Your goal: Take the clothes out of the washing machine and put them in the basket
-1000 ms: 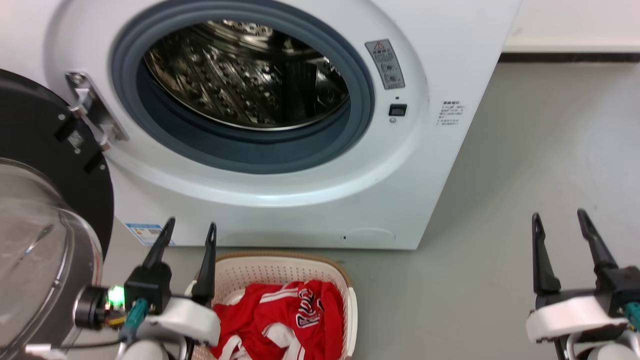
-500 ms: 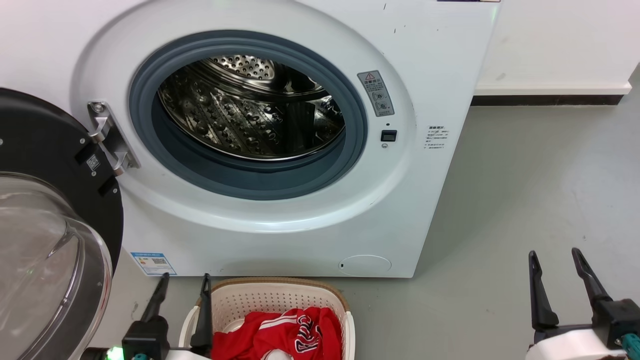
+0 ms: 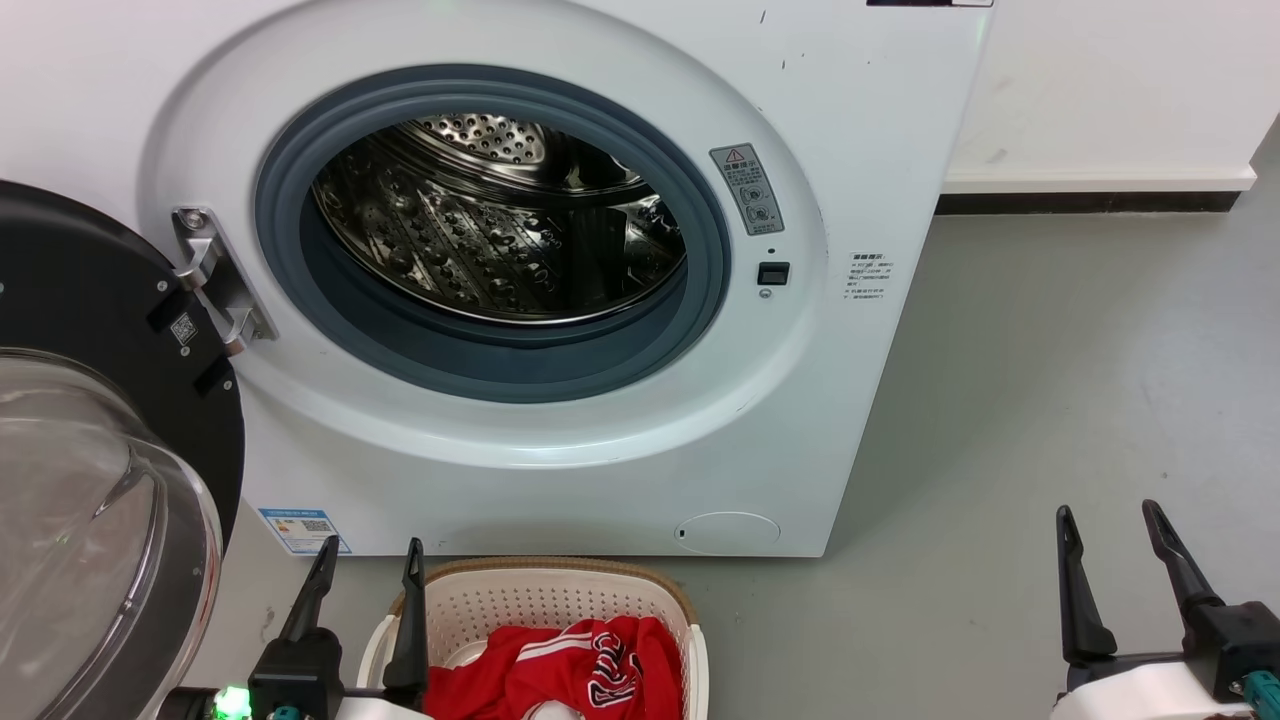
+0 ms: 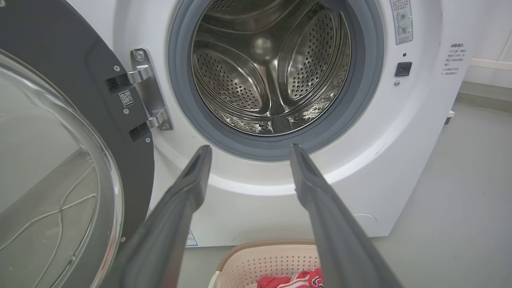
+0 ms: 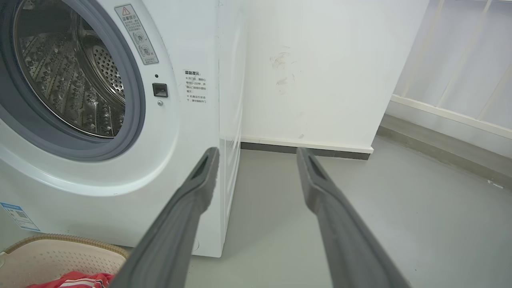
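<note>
A: Where are the clothes?

B: You have the clothes [image 3: 560, 665] in the basket [image 3: 545, 566], a red heap with white stripes and some lettering. The basket stands on the floor [image 3: 1050, 400], just in front of the washer [image 3: 560, 480] and below its porthole.

A: And the washer?

B: Its door [image 3: 90, 300] is swung wide to your left on the hinge [image 3: 215, 285]. Through the porthole you see the perforated steel of the drum [image 3: 480, 250].

A: The fingers?

B: Your left fingers [image 3: 410, 615] are spread apart and point up at the washer's front. In the left wrist view the porthole's lower rim shows between them. One finger crosses the basket's left rim in the head view; whether it touches, you cannot tell. Your right fingers [image 3: 1078, 590] are spread apart too. They hang over bare floor to the right of the washer, well apart from the basket.
</note>
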Controlling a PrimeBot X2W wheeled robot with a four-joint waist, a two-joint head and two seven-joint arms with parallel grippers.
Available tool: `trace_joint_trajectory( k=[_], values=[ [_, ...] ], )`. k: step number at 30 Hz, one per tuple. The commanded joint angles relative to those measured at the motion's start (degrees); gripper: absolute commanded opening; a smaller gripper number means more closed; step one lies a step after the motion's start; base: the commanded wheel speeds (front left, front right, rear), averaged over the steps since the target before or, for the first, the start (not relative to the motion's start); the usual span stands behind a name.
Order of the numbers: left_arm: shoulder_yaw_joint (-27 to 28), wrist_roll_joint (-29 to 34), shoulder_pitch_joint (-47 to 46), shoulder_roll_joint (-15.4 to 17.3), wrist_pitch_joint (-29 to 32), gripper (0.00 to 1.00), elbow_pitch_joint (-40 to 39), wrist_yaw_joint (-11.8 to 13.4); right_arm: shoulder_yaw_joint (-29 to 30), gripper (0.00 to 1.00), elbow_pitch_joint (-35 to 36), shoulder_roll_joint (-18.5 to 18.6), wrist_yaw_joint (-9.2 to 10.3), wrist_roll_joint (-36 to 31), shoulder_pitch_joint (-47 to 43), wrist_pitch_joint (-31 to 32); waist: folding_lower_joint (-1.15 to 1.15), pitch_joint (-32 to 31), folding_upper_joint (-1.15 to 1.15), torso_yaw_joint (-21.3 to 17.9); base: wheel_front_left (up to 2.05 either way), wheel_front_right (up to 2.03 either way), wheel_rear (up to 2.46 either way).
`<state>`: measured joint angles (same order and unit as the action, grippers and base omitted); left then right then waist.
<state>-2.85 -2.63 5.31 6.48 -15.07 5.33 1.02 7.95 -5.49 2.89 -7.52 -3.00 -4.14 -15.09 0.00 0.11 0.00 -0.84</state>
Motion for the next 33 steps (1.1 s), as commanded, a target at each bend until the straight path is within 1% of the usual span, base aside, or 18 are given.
trace_joint_trajectory(
  k=[1, 14, 15, 19, 23, 33],
  values=[
    [0.33, 0.51, 0.18, -0.29, -0.15, 1.00, -0.09, -0.17, -0.04, 1.00, 0.24, -0.03, 0.06, -0.14, 0.02, -0.11, 0.00, 0.04, 0.00, 0.00, 0.00, 0.00, 0.00],
    [1.05, 1.26, -0.07, -0.83, -0.15, 1.00, 0.84, -1.04, -0.32, 1.00, 0.18, -0.03, 0.06, -0.06, 0.24, -0.11, 0.00, -0.09, 0.00, -0.14, 0.00, 0.00, 0.00],
    [1.02, 0.96, 0.00, -0.74, 0.00, 0.00, 0.86, -0.99, -0.24, 0.00, -0.03, -0.01, 0.00, 0.00, 0.04, 0.00, 0.00, -0.10, 0.00, -0.14, 0.00, 0.00, 0.00],
    [1.10, 0.47, 0.47, -1.20, 0.43, 0.00, 2.92, -1.04, -0.12, 0.00, -2.17, -0.24, 0.00, 0.40, -0.12, 0.40, 0.00, -0.10, 0.00, -0.14, 0.00, 0.00, 0.00],
    [1.91, -4.53, -0.56, -1.33, 1.93, 0.00, 3.62, -1.46, 0.46, 0.00, -3.19, -0.22, 0.00, 5.54, 1.11, 2.18, 0.00, -0.10, 0.00, -0.11, 0.00, 0.00, 0.00],
    [2.78, -16.31, -1.97, -1.64, 4.48, 0.00, 4.07, -2.44, -0.24, 0.00, -3.43, -0.18, 0.01, 18.15, 2.05, 4.51, 0.00, -0.08, 0.00, -0.03, 0.00, 0.00, 0.00]
  ],
)
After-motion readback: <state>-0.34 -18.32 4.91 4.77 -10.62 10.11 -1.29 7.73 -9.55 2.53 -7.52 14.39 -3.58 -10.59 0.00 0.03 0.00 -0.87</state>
